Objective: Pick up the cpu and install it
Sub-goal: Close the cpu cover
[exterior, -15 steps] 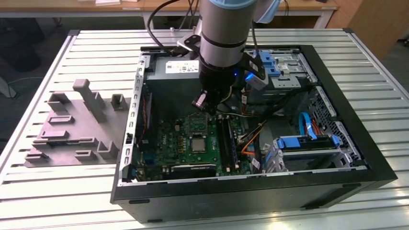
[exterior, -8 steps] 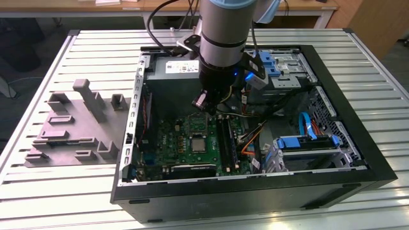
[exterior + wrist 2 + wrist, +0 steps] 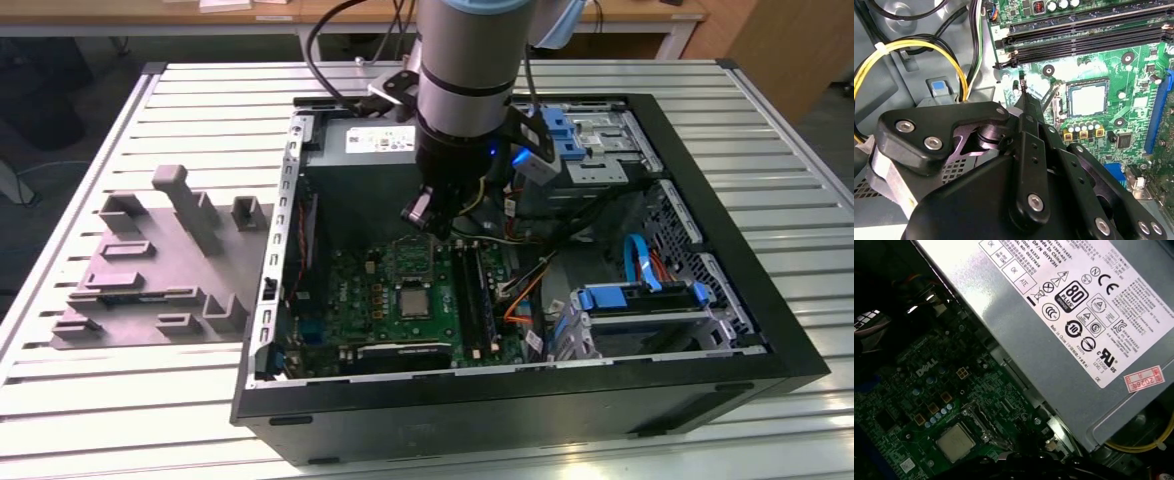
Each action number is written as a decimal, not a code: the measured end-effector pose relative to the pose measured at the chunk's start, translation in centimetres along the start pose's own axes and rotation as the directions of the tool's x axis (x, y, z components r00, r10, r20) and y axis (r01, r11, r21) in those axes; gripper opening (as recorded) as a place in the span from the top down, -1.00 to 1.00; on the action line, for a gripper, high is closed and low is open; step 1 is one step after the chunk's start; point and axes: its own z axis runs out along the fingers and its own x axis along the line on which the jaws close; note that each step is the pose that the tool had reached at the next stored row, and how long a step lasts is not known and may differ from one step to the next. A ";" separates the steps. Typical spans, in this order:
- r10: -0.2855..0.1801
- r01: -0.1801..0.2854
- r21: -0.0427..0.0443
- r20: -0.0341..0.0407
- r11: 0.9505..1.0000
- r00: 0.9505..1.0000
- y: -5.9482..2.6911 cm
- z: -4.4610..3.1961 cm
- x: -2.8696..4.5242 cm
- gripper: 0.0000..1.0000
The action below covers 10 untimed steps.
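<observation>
The cpu [image 3: 411, 298] is a small silvery square lying flat in the socket of the green motherboard [image 3: 350, 300] inside the open computer case. It shows in both wrist views, as the cpu [image 3: 1088, 98] and the cpu [image 3: 955, 442]. My gripper [image 3: 424, 215] hangs above the board, toward the back of the case from the cpu and apart from it. In the second wrist view the gripper [image 3: 1024, 87] ends in a thin tip over the board's edge, beside the socket. Nothing shows in its grasp.
A grey power supply [image 3: 1064, 315] with a white label fills the back of the case. Black memory slots [image 3: 1089, 37] and yellow and black cables [image 3: 914, 50] lie close by. Drive cages with blue clips [image 3: 641, 295] stand at the exterior view's right. A grey fixture plate [image 3: 154, 265] rests on the slatted table.
</observation>
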 end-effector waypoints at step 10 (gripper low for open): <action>-0.015 0.015 -0.002 -0.002 1.000 1.000 0.02 -0.24 0.00 0.79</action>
